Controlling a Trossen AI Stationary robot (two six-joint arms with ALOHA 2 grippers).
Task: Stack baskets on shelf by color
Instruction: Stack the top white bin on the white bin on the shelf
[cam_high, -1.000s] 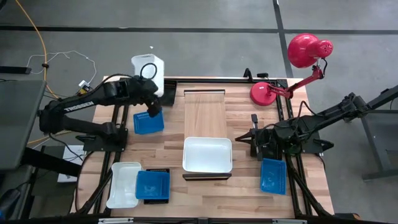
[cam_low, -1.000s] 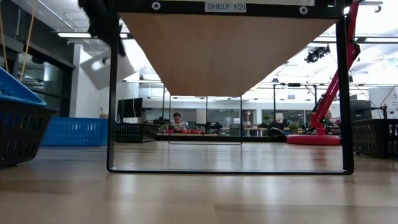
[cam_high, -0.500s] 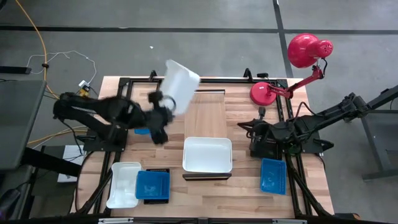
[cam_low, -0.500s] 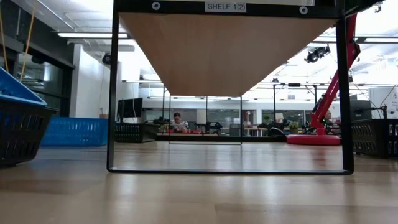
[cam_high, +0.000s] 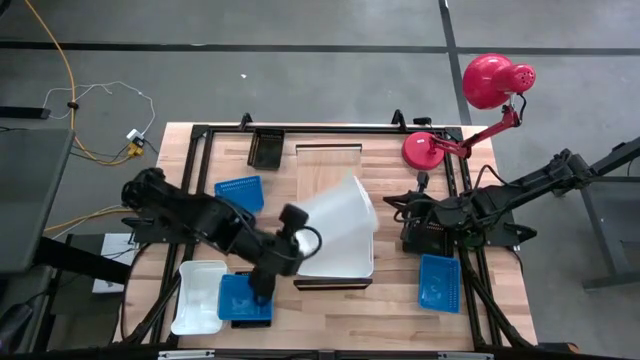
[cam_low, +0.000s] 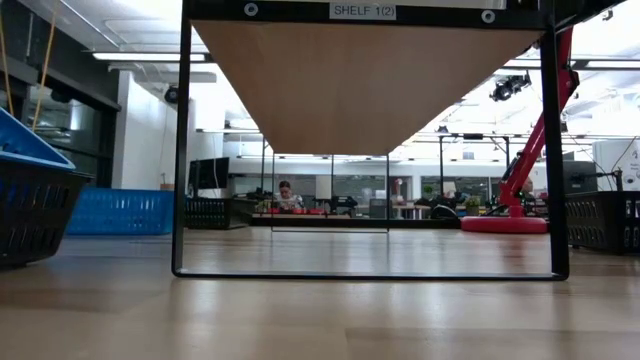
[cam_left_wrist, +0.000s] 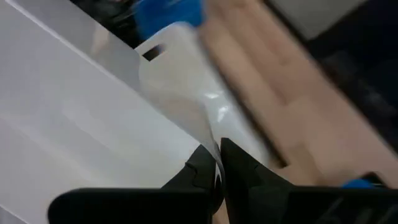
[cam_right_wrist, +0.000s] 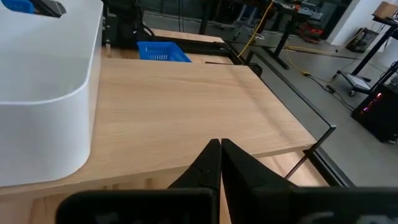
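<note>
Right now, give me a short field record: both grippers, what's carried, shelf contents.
left gripper: shut on the rim of a white basket, tilted over the shelf
right gripper: shut, empty, at the shelf's right side
shelf: one white basket at the near end
off shelf: blue basket near right

Left arm: reaches from the table's left side diagonally toward its centre, elbow low, wrist turned toward the near edge; left gripper (cam_left_wrist: 217, 163) has its fingers pinched together on the thin rim of a white basket (cam_high: 340, 222), which it holds tilted in the air. Right arm: enters from the table's right edge, folded low over the right side of the table; right gripper (cam_right_wrist: 220, 149) has its fingers pressed together with nothing between them.
</note>
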